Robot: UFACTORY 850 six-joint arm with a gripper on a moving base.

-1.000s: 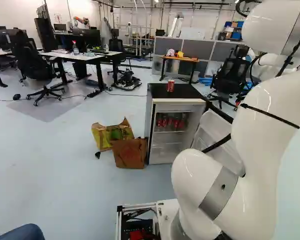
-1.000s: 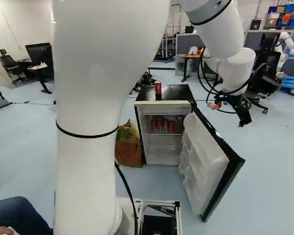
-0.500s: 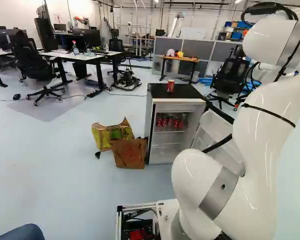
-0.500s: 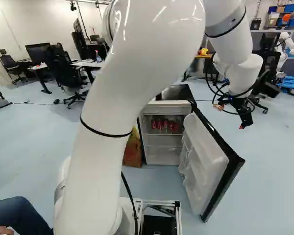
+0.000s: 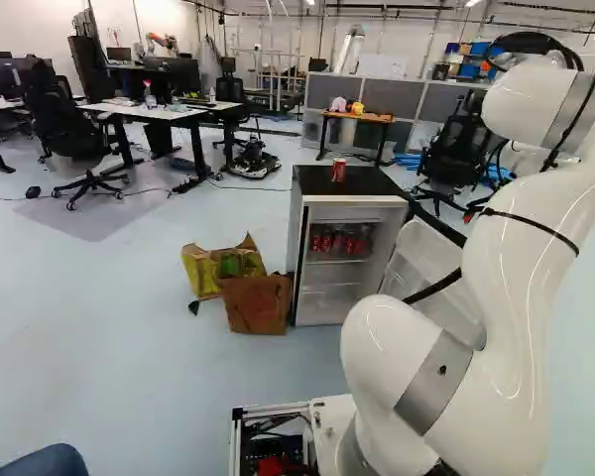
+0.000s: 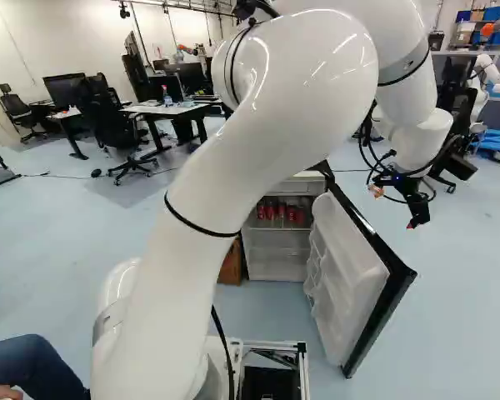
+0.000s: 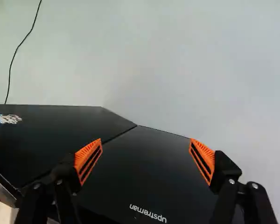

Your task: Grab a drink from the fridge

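Wrist view: white lettering (image 7: 148, 213) on fridge (image 7: 149, 168)

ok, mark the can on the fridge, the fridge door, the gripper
Can (image 5: 338, 173): left base view, its red side.
Fridge door (image 6: 348, 265): right base view, white inner face.
Gripper (image 7: 145, 140): wrist view, midway between fingertips.

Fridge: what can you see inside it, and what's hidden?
The open fridge has a row of red cans on its upper shelf; no can shows below that shelf. Whatever may stand behind the front cans is hidden by them.
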